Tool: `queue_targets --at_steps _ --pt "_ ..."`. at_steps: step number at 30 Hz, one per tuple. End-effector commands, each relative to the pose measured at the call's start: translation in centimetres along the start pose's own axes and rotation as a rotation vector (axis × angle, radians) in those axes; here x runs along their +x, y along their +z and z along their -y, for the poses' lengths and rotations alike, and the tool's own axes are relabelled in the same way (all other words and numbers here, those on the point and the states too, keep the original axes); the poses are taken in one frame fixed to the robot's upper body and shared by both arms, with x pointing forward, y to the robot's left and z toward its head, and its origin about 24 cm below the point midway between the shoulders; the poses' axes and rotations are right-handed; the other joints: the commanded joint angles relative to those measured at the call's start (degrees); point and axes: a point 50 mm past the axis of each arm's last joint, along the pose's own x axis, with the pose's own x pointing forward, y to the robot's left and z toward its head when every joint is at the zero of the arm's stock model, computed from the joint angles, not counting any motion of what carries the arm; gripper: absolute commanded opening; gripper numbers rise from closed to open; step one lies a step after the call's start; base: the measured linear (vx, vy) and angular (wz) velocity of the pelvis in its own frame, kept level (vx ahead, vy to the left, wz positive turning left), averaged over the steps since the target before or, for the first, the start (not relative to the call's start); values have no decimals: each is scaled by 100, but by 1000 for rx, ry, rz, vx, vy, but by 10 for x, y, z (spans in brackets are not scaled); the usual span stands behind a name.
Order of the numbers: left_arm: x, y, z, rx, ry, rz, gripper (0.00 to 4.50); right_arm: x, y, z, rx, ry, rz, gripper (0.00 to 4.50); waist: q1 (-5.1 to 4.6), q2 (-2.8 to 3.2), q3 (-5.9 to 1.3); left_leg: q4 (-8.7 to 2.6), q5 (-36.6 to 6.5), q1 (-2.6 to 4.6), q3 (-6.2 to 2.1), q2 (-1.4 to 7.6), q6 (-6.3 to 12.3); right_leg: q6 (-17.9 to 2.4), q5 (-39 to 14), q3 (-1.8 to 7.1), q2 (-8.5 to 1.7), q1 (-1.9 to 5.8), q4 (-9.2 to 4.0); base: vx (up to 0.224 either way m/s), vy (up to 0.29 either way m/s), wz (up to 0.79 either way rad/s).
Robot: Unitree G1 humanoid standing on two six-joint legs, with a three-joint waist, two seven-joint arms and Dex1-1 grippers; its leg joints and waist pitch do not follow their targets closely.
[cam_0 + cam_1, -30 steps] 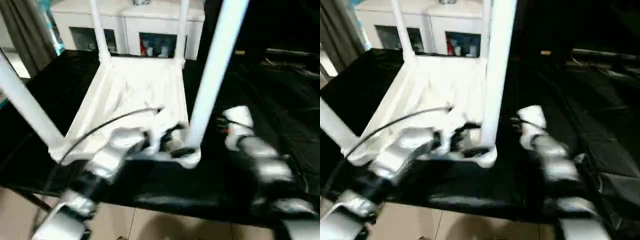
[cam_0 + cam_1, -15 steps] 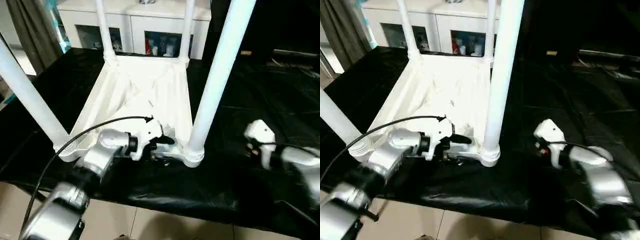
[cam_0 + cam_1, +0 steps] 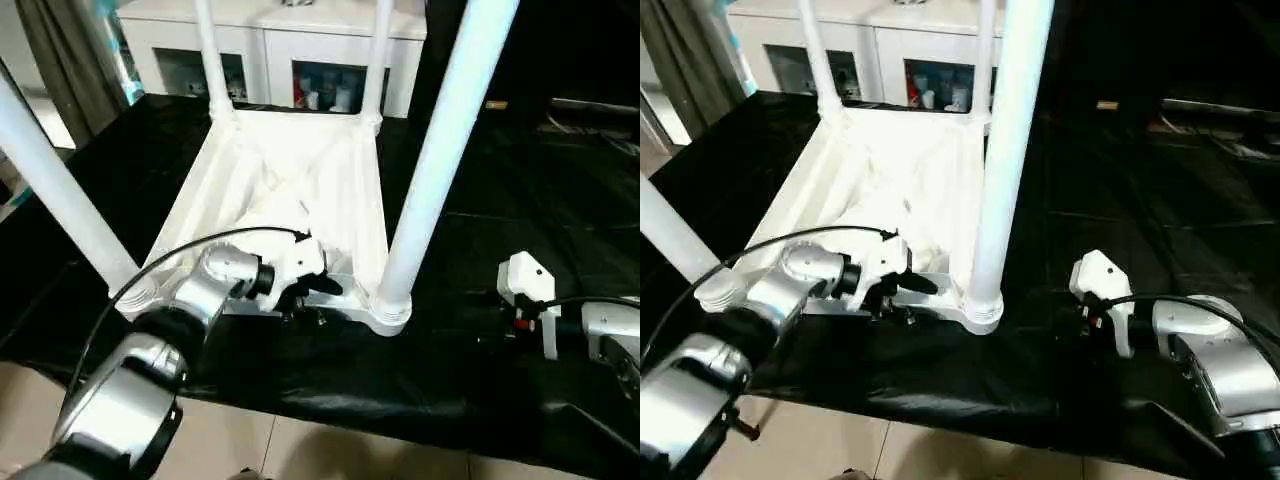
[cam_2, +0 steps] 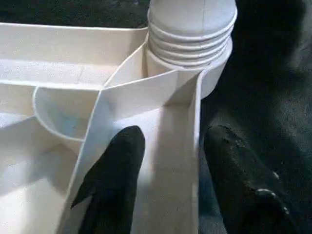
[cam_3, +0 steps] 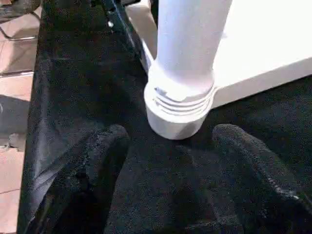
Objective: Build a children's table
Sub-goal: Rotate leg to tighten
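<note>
The worktop (image 3: pixel 480 330), covered in a black sheet, runs across the scene, its near edge ending above a tiled floor (image 3: pixel 330 450); broad bare sheet lies open to the right of the work. On it, near that edge, the children's table (image 3: pixel 290 180) lies upside down, ribbed underside up, with four white legs (image 3: pixel 440 150) standing upright from its corner sockets. A white cabinet (image 3: pixel 290 50) with glass doors stands beyond the far edge. The left gripper (image 4: pixel 168 161) is at the tabletop's near edge beside the near right corner socket (image 4: pixel 192 44); its black fingers (image 4: pixel 117 170) straddle the white rim wall there, one inside the rim and one outside over the black sheet, partly apart, and I cannot tell whether they press the wall. The right gripper (image 5: pixel 165 161) rests low over the bare sheet to the right of that same corner, well apart from it, its fingers (image 5: pixel 102 161) standing partly apart and holding nothing, pointed toward the leg's ribbed foot (image 5: pixel 180 105).
</note>
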Motion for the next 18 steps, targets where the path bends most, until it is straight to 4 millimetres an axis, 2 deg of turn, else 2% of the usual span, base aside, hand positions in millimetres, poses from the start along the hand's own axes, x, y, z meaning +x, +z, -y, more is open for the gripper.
queue_targets --at_steps 1,4,9,10,11,15,18 --pt "-2 0 -3 14 -4 -17 189 -2 5 -2 -14 20 -7 318 40 -43 -403 -328 -781 21 -229 430 654 -965 -1250 345 -544 369 -527 0 0 0" --pt "-2 -1 -3 8 -7 -12 163 -2 5 -3 -11 23 -14 318 65 -63 -397 -334 -782 24 -232 435 651 -890 -1329 340 -545 374 -529 0 0 0" --pt "-2 -2 -3 -9 -25 -9 124 -1 6 -3 -10 32 -17 318 114 -62 -405 -333 -690 30 -231 453 660 -919 -1261 347 -555 360 -510 0 0 0" --pt "-2 -2 -3 -11 -29 -11 115 -1 6 -3 -10 33 -18 318 113 -85 -405 -334 -698 34 -227 458 662 -923 -1253 348 -555 357 -511 0 0 0" --pt "-2 -2 -3 -12 -31 -12 115 -1 6 -3 -10 34 -19 318 125 -75 -404 -332 -697 34 -226 454 662 -932 -1249 349 -559 357 -506 0 0 0" --pt "-1 -5 -1 -14 -56 -31 74 -1 7 -3 -9 37 -23 318 126 -100 -398 -334 -711 25 -227 447 657 -880 -1343 345 -568 366 -519 0 0 0" --pt "0 -7 0 -12 -70 -43 55 -1 7 -3 -10 39 -26 318 130 -91 -396 -337 -712 29 -227 448 647 -848 -1423 345 -567 362 -526 0 0 0"
